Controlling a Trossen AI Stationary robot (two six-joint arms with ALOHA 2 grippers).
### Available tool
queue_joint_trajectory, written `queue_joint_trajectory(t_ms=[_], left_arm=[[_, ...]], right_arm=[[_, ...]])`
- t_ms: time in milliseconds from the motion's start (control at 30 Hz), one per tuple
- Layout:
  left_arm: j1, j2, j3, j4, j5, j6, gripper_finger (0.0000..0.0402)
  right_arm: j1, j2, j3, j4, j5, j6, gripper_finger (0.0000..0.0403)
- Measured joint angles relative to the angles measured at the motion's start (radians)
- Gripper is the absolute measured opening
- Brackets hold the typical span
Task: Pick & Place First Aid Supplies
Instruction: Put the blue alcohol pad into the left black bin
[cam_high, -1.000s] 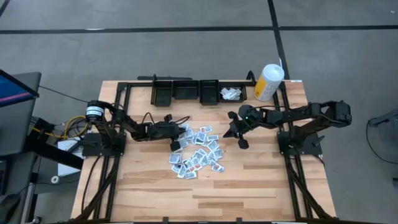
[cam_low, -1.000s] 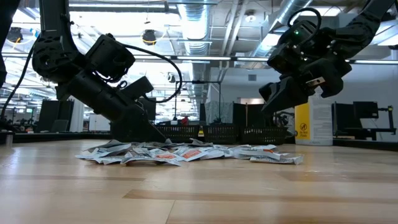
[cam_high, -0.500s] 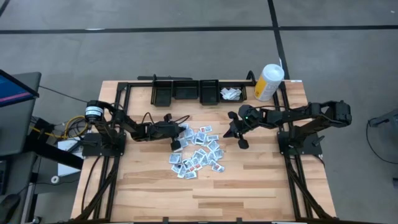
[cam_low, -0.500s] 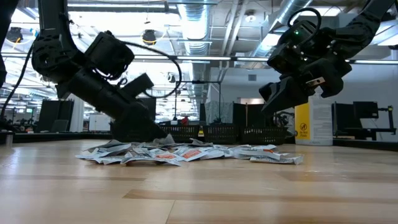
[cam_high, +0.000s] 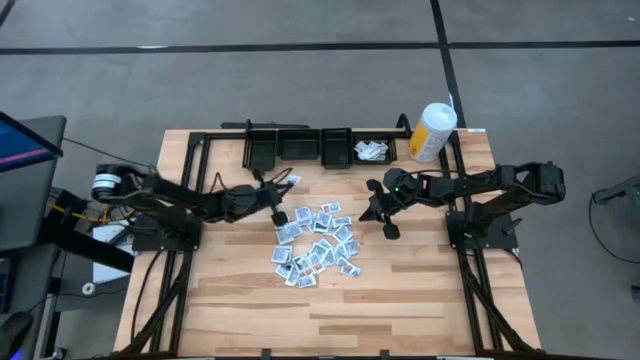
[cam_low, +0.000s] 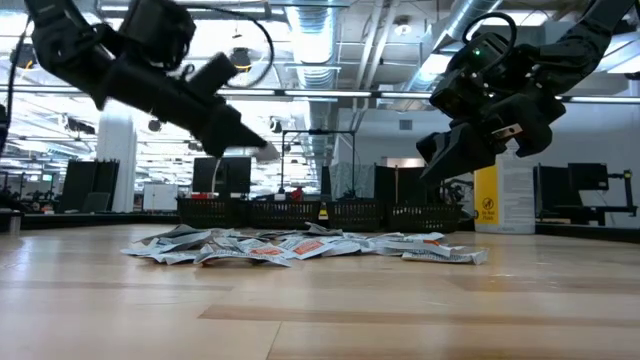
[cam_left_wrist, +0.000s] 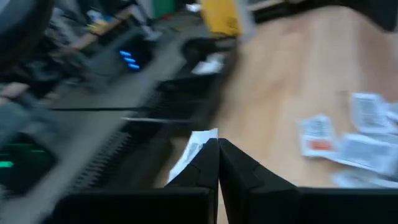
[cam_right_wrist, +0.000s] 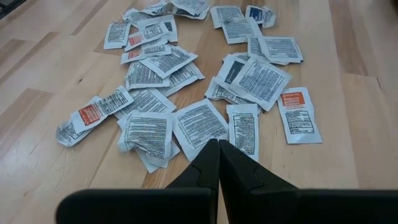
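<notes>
L gripper (cam_high: 281, 187): jaws clamped on packet (cam_left_wrist: 194, 148), lifted off pile (cam_high: 315, 243).
R gripper (cam_high: 378, 212): jaws together, waiting beside pile.
Tip: keep grip firm, release only over a bin (cam_high: 300, 147).

even overhead light falls on the table (cam_high: 400, 300), with only soft shadows. the left wrist view is smeared with motion blur. bright ceiling lights (cam_low: 310, 15) glare in the low view.

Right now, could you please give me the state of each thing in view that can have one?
Left tool: raised above the table, shut on a packet.
Right tool: shut, empty, hovering beside the pile.
Pile of packets: loose on the table.
Bins: three look empty; the right one holds packets.
Canister: upright.
</notes>
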Motion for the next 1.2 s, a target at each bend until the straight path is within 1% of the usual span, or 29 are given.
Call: queue_joint_trajectory(t_ms=[100,200,300,433,500,700,867,1033,1200], left_arm=[[0.012,-0.066,0.0,-0.009,-0.083,0.071,0.0006],[0.044,-0.116,0.0,-0.016,-0.136,0.123,0.0006],[0.102,-0.148,0.0,-0.034,-0.16,0.139,0.0006],[0.205,-0.154,0.0,-0.059,-0.161,0.141,0.0006],[0.264,-0.154,0.0,-0.086,-0.124,0.14,0.0006],[0.434,-0.144,0.0,-0.115,0.08,0.082,0.0006],[0.545,-0.096,-0.001,-0.143,0.205,0.018,0.0006],[0.594,-0.014,-0.001,-0.149,0.276,-0.025,0.0006],[0.597,0.063,-0.001,-0.148,0.283,-0.025,0.0006]], right_arm=[[0.0,0.0,0.0,0.0,0.0,0.0,0.0],[0.0,0.0,0.0,0.001,0.0,0.0,0.0],[0.0,0.0,0.0,0.001,0.0,-0.001,0.0],[0.0,0.0,0.0,0.001,0.0,-0.001,0.0],[0.0,0.0,0.0,0.001,0.0,-0.001,0.0],[0.0,0.0,0.0,0.002,0.0,-0.002,0.0],[0.0,0.0,0.0,0.005,0.0,-0.002,0.0],[0.0,0.0,0.0,0.005,0.0,-0.002,0.0],[0.0,0.0,0.0,0.005,0.0,-0.002,0.0]])
